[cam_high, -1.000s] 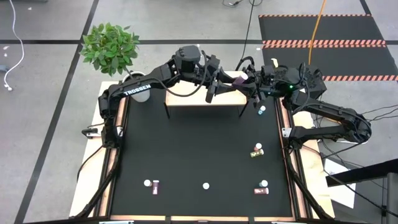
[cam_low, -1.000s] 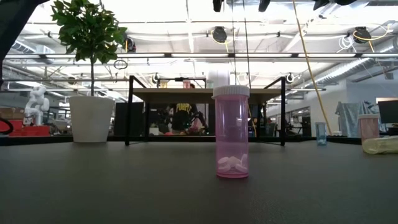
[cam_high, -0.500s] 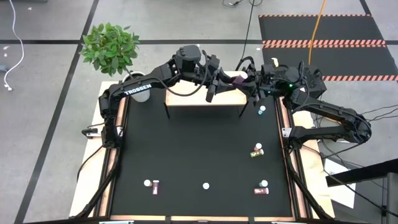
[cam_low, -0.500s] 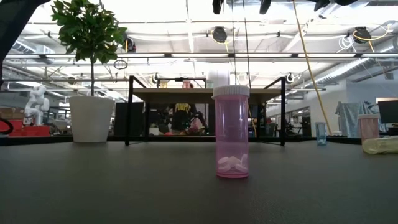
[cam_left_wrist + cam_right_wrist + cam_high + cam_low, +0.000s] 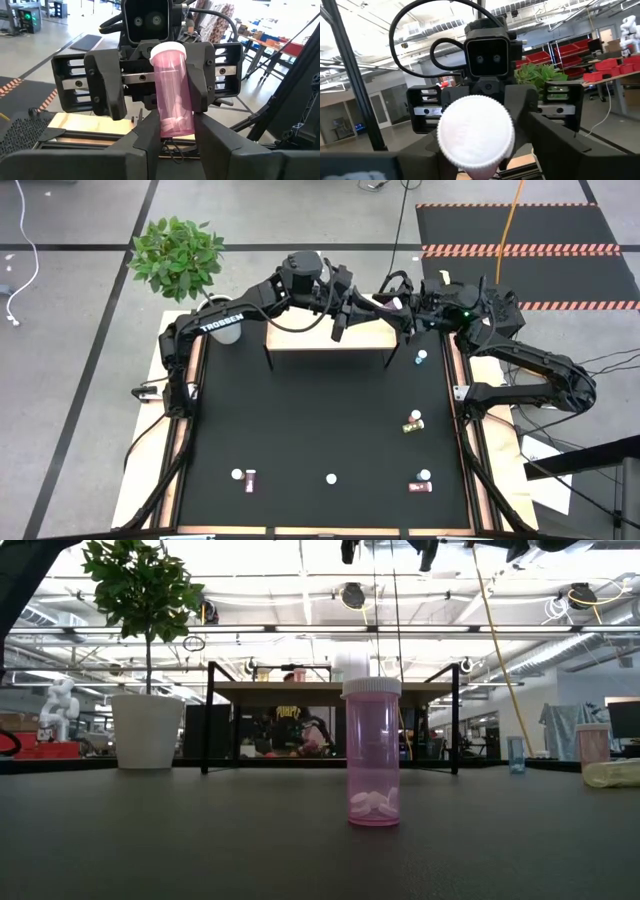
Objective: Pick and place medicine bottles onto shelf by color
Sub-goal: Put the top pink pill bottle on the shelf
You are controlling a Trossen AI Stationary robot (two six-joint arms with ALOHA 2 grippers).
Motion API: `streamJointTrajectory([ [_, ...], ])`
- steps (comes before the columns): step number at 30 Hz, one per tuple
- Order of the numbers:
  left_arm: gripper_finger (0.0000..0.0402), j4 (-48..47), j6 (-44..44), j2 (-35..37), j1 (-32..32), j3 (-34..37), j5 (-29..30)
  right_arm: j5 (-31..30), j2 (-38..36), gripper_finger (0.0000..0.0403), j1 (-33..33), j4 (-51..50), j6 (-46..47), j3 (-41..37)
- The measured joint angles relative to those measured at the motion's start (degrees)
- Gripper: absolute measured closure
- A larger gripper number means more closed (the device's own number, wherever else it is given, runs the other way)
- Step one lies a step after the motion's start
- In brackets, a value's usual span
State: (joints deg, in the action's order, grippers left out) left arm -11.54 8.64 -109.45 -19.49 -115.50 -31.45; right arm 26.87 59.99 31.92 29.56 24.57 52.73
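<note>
Above the shelf (image 5: 325,330), a light board on thin dark legs at the table's far edge, my two grippers face each other. My left gripper (image 5: 177,125) is shut on a pink medicine bottle (image 5: 172,90) with a white cap (image 5: 475,131). My right gripper (image 5: 152,75) stands open around the cap end, one finger (image 5: 200,75) close beside the bottle, the other (image 5: 105,85) well off it. Whether the near finger touches, I cannot tell. In the high view my left gripper (image 5: 368,305) and right gripper (image 5: 402,308) almost meet. My left gripper pinches the pink bottle's body near its base (image 5: 175,129) between its two fingers. The fingers lie about level and point toward the table's right. The bottle sticks out forward along them, cap end toward my right gripper, lifted clear above the shelf.
On the black table there are a teal bottle (image 5: 421,358) by the shelf's right leg, a yellow one (image 5: 412,423) lying, pink ones (image 5: 420,485) (image 5: 248,479) near the front, and a standing pink one (image 5: 372,752). A potted plant (image 5: 178,255) stands at the far left.
The pink bottle has stayed between the two grippers above the shelf. In the low view a dark finger at the picture's top now reaches a little lower than before.
</note>
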Motion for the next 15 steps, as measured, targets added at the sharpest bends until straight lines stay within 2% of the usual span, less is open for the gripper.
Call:
streamJointTrajectory([
  [3,0.0293,-0.1,0.0,0.0,0.0,0.0,0.0,0.1,0.0,0.0193,0.0,-0.2,0.3,0.0],
  [11,0.0289,-0.5,-1.7,-0.2,0.0,0.2,0.8,0.4,-0.1,0.0259,0.0,-0.4,0.1,0.0],
  [15,0.0289,-0.5,-0.4,-0.2,0.1,0.5,1.9,0.4,-0.1,0.0277,0.0,-0.6,0.0,-0.1],
])
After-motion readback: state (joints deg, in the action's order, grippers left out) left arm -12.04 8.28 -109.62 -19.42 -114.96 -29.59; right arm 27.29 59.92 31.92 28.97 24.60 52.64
